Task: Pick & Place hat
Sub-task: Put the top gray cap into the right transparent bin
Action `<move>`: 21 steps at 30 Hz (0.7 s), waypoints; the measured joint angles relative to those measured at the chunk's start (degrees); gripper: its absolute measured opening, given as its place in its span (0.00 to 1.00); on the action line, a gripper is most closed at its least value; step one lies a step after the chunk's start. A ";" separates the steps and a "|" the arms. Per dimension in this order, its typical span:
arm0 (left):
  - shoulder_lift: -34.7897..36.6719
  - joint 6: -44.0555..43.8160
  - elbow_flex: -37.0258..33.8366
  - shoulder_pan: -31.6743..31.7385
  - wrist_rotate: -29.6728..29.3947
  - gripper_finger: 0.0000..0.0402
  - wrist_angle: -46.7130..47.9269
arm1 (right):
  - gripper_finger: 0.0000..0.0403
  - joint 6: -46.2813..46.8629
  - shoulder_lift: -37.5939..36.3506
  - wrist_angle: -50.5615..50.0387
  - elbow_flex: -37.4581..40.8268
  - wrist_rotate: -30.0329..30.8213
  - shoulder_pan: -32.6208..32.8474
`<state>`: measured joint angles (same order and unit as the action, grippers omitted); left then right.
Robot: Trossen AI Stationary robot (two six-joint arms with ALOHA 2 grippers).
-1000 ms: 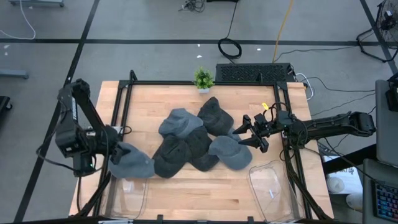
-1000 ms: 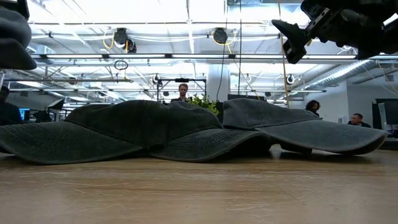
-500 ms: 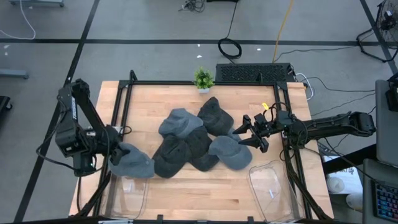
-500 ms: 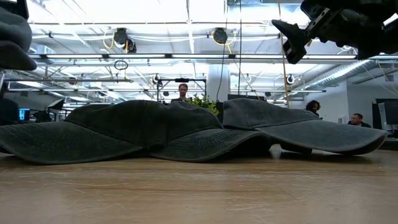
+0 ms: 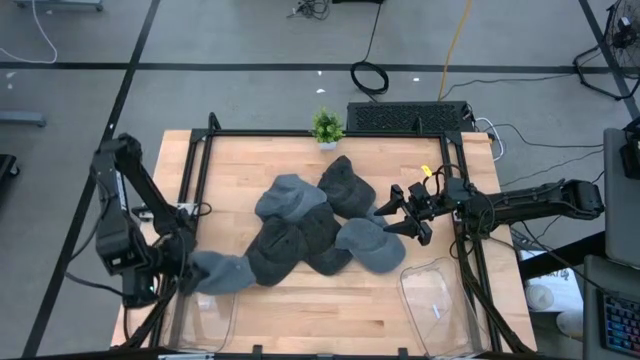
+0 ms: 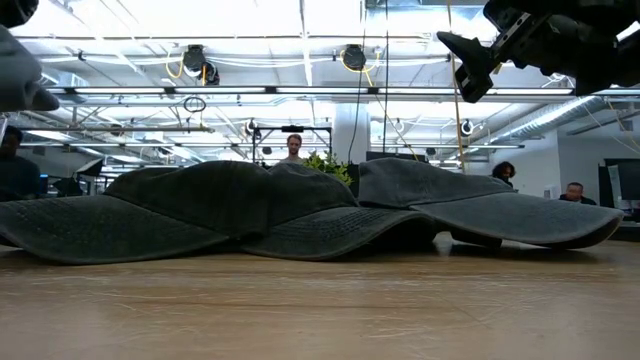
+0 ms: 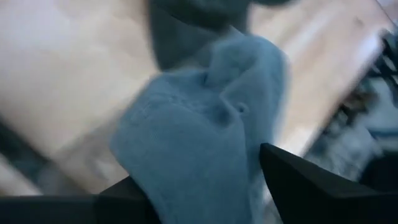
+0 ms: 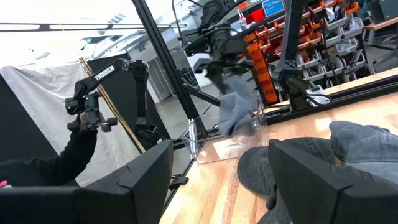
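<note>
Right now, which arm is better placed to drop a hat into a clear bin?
The left. The left gripper is shut on a grey hat, lifted beside the left clear bin. The right gripper hovers open and empty by the hat pile.

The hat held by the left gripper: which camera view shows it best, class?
The left wrist view: the held hat fills the picture, bunched between the left gripper's fingers. The high view shows it small at the table's left edge, the low view only a corner, and the right wrist view shows it dangling far off.
</note>
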<state>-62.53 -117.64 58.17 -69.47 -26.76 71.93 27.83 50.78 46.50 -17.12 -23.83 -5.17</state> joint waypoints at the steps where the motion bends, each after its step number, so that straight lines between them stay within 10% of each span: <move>1: -0.46 1.46 0.00 0.00 0.06 0.51 -1.71 | 0.62 0.00 0.00 -0.02 0.00 0.00 0.01; 9: -3.85 4.88 -0.02 0.00 1.33 0.04 -8.34 | 0.62 0.00 0.00 -0.02 0.00 0.00 0.00; 21: -4.55 34.86 0.33 -2.95 -13.25 0.01 -33.80 | 0.62 0.00 0.00 -0.02 0.00 0.00 0.00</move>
<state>-67.08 -82.78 58.50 -72.42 -40.01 38.13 27.83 50.78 46.48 -17.12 -23.83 -5.17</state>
